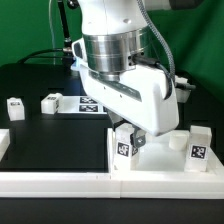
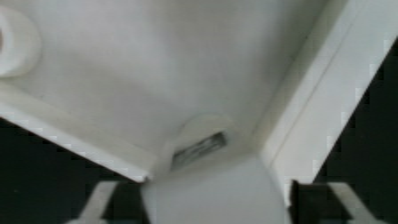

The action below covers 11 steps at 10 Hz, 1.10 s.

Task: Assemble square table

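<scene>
The gripper (image 2: 217, 205) is down low at the near edge of the black table (image 1: 50, 140), around the upper part of a standing leg. In the wrist view the tabletop fills nearly the whole picture: its flat inner face, the raised rim, and a round socket (image 2: 11, 45) at one corner. A black-and-white tag (image 2: 199, 148) sits on a white leg standing in the tabletop's corner, and from that tag the leg runs between the two fingers (image 2: 111, 200). The fingers stand wide apart, one on each side of the leg. Whether they press on it or only straddle it I cannot tell.

In the exterior view the leg's top shows between the fingers, with its tagged white faces just below the hand.

Another tagged leg (image 1: 197, 150) stands near the hand on the exterior view's right. A third leg (image 1: 52, 101) and a fourth leg (image 1: 14, 108) lie well apart from it on the exterior view's left. The marker board (image 1: 92, 103) lies behind the arm, partly covered by it. A long white rail (image 1: 55, 182) runs along the front, just beside the hand's working spot.
</scene>
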Each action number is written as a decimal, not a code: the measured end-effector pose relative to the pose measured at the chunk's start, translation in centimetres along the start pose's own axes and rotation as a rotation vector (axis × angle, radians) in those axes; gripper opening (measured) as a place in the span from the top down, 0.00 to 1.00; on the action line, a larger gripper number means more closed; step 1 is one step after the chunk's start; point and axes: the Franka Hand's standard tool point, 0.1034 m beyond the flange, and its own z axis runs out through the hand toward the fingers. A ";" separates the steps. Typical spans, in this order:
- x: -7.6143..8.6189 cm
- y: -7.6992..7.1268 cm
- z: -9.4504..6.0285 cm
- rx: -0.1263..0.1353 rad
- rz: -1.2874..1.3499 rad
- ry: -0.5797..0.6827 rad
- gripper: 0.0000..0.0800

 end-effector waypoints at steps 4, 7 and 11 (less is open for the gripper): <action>0.4 0.0 -0.1 0.009 0.348 0.001 0.64; 0.2 -0.6 -0.1 0.045 0.673 -0.006 0.64; 0.0 -0.7 -0.1 0.045 0.810 0.006 0.64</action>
